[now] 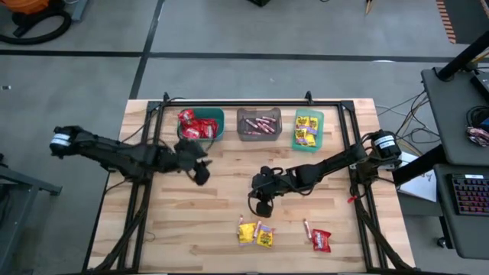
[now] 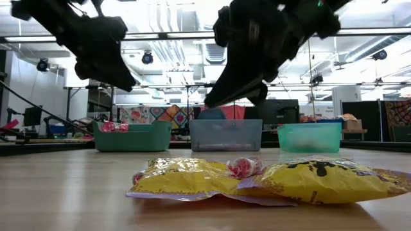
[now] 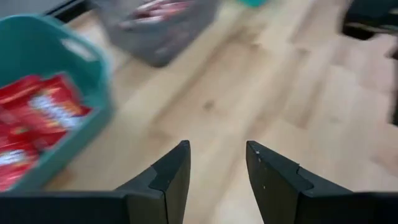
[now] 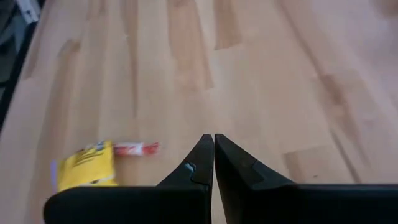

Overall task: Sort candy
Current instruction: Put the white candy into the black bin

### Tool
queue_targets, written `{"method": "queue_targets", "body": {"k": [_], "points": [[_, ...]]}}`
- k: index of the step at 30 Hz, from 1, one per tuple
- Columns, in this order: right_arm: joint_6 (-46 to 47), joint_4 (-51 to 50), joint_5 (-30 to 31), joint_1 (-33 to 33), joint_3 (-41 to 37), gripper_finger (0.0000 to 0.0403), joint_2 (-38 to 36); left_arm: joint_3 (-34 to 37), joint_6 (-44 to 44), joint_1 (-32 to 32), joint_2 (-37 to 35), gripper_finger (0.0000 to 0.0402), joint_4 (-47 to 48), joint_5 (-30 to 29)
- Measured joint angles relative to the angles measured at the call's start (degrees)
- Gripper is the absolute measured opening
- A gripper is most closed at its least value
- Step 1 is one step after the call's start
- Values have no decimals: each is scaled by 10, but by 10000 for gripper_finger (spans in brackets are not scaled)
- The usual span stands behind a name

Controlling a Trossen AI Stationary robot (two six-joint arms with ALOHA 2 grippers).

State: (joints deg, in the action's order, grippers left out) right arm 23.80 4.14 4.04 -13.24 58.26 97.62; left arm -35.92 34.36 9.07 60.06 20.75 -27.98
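Observation:
My left gripper (image 1: 200, 173) is open and empty above the bare wood, just near of the teal bin (image 1: 201, 124) that holds red packets (image 3: 37, 118); its open fingers show in the left wrist view (image 3: 217, 158). My right gripper (image 1: 262, 206) is shut with nothing between its fingers (image 4: 214, 146) and hangs over the table's middle. Near of it on the wood lie two yellow packets (image 1: 255, 233), pinkish sticks (image 1: 307, 228) and a red packet (image 1: 322, 240). The right wrist view shows a yellow packet (image 4: 87, 165) and a stick (image 4: 135, 148).
A grey bin (image 1: 258, 124) with pinkish sticks and a green bin (image 1: 308, 130) with yellow packets stand beside the teal one along the far edge. A black frame (image 1: 252, 103) runs around the table. The low view shows the yellow packets (image 2: 257, 179) close to the near edge.

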Motion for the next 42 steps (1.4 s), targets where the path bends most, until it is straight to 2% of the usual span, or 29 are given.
{"method": "queue_targets", "body": {"k": [6, 11, 20, 29, 32, 37, 42], "points": [[2, -95, 4, -31, 61, 9, 0, 0, 31, 112, 37, 139, -72, -50], [5, -135, 5, -53, 103, 9, 0, 0, 43, 168, 89, 139, -145, -66], [85, -189, 5, -87, 122, 9, 0, 0, 54, 219, 192, 139, -277, -66], [138, -216, 12, -130, 123, 9, 8, 0, 81, 247, 251, 139, -331, -66], [76, -217, 26, -146, 123, 9, 26, 0, 87, 252, 264, 139, -354, -66], [-93, -217, 37, -166, 123, 9, 53, -1, 82, 256, 278, 139, -405, -66], [-145, -187, 41, -168, 129, 9, 62, -1, 82, 258, 283, 139, -419, -66]]}}
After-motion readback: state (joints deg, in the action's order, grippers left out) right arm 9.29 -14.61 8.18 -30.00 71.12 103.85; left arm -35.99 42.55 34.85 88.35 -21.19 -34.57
